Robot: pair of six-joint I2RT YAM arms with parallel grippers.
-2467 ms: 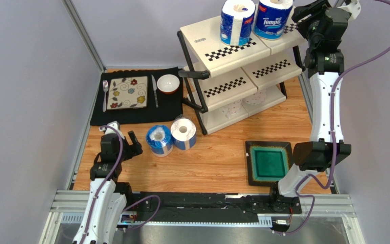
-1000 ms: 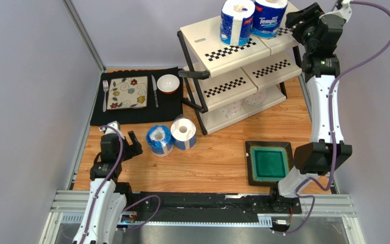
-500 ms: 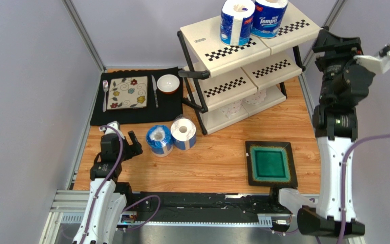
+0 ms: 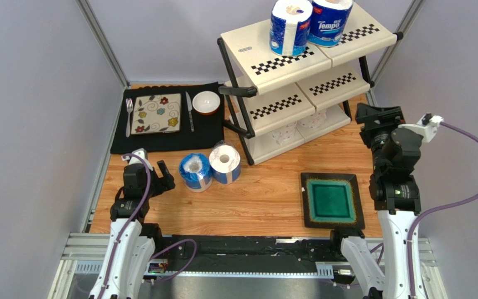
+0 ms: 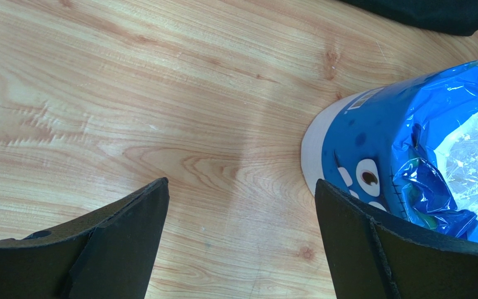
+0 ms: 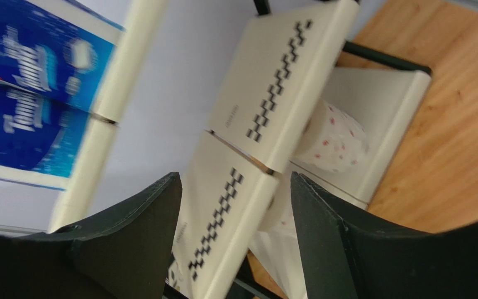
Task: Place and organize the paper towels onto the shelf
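Observation:
The cream shelf [image 4: 282, 59] with checkered strips stands at the back. Two blue-wrapped rolls [image 4: 291, 26] [image 4: 332, 22] stand on its top tier, and two red-dotted white rolls [image 4: 285, 132] [image 4: 312, 120] sit on the bottom tier. Two more blue-wrapped rolls [image 4: 196, 172] [image 4: 224, 163] stand on the table left of the shelf. My left gripper [image 4: 155, 176] is open and empty, just left of the nearer roll [image 5: 422, 162]. My right gripper [image 4: 376, 116] is open and empty, to the right of the shelf [image 6: 266, 118], facing it.
A black mat [image 4: 204, 128] at the back left holds a flowered plate [image 4: 157, 114], a fork [image 4: 128, 115], a knife [image 4: 189, 111] and a small bowl [image 4: 206, 102]. A green square tray [image 4: 329, 200] lies front right. Grey walls close in both sides.
My right arm has drawn back from the shelf's top tier, down and toward the near right, leaving the second blue roll standing there. The left arm has not moved.

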